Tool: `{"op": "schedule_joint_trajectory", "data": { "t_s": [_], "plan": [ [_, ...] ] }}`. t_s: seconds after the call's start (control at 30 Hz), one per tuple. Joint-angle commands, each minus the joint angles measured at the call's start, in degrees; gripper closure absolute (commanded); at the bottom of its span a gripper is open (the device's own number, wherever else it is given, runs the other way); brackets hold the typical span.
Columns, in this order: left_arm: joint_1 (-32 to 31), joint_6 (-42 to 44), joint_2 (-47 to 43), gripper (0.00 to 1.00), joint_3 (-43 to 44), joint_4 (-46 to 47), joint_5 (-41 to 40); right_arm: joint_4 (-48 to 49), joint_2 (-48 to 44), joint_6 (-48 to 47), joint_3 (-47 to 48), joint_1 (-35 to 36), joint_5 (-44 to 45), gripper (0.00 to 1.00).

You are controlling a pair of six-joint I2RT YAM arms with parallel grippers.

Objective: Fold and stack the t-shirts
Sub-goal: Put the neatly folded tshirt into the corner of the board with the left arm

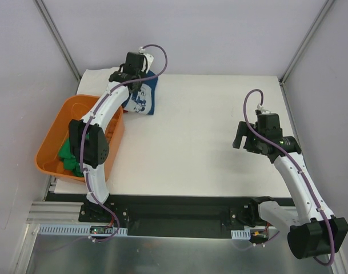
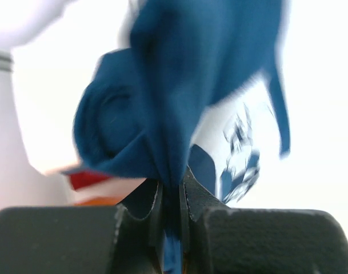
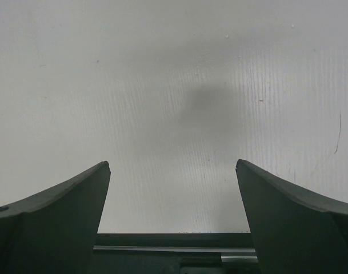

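My left gripper (image 1: 138, 78) is shut on a bunched fold of the navy blue t-shirt (image 1: 143, 98) with the white cartoon print, holding it at the table's far left, just beyond the orange tub. In the left wrist view the navy cloth (image 2: 162, 91) hangs pinched between the fingers of that gripper (image 2: 171, 193), and a strip of red cloth (image 2: 88, 180) shows behind it. A green t-shirt (image 1: 68, 157) lies in the tub. My right gripper (image 1: 240, 137) is open and empty above the bare table on the right; it also shows in the right wrist view (image 3: 174, 171).
The orange plastic tub (image 1: 55, 127) stands at the table's left edge, beside my left arm. A white cloth (image 1: 96, 75) lies at the far left corner. Grey walls close in the table's back and sides.
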Motion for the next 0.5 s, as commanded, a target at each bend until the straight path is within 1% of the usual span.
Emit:
{"op": "schedule_joint_trajectory", "data": {
  "t_s": [0.0,0.13,0.2,0.33,0.47],
  "plan": [
    [2.3,7.6,3.3,1.0,9.7,-0.5,-1.4,1.8,0.1,-0.1,-0.4,-0.2,1.3,0.04],
    [4.9,7.7,6.4,1.0,17.1,-0.7,0.0,1.9,1.7,-0.1,-0.2,-0.2,2.0,0.04],
    [6.3,8.3,8.0,1.0,21.0,-0.8,2.1,1.8,2.7,-0.1,0.0,-0.2,2.2,0.04],
    [7.4,10.5,9.4,1.0,25.1,-1.1,4.7,1.6,4.1,-0.1,0.3,-0.2,2.8,0.04],
    [7.7,12.3,9.9,1.0,27.6,-1.2,4.3,1.6,5.3,0.0,0.4,-0.2,3.4,0.04]
  ]
}}
